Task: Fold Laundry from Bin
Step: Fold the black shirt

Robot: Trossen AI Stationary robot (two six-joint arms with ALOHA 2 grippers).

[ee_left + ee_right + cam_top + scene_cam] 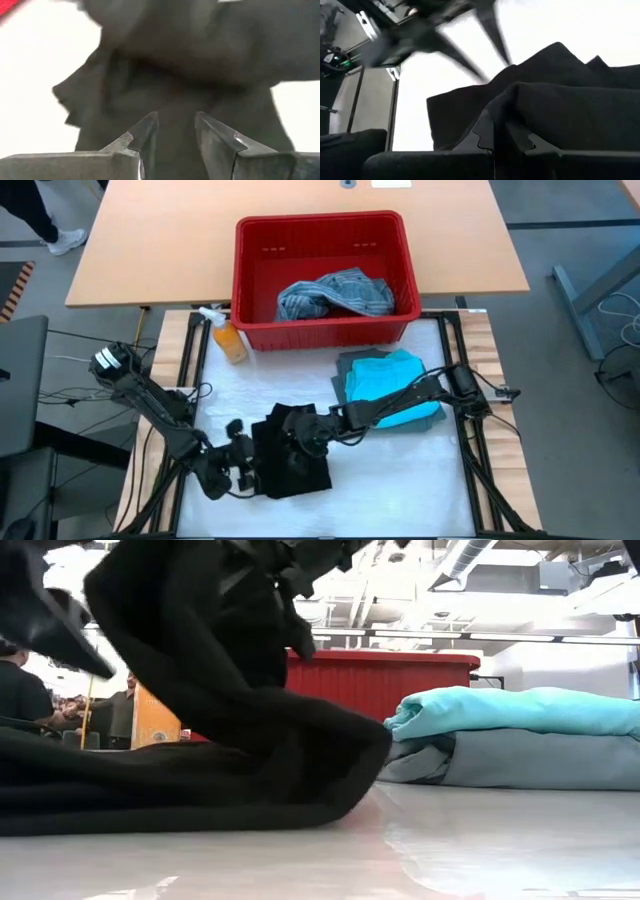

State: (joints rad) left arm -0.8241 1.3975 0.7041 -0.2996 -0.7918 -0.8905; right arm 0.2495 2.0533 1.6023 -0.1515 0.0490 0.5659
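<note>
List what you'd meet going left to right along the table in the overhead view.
Orange plastic spray bottle → left gripper → crumpled black garment → right gripper → folded bright turquoise garment.

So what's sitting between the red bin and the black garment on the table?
Only bare white table between the red bin and black garment, seen in the high view.

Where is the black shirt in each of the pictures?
High view: the black garment lies at bottom middle of the white table, between both grippers.
Low view: it fills the left, partly lifted.
Left wrist view: it spreads just beyond the fingers.
Right wrist view: it is bunched at the fingers.
Shared landmark: the red bin, also behind in the low view.
</note>
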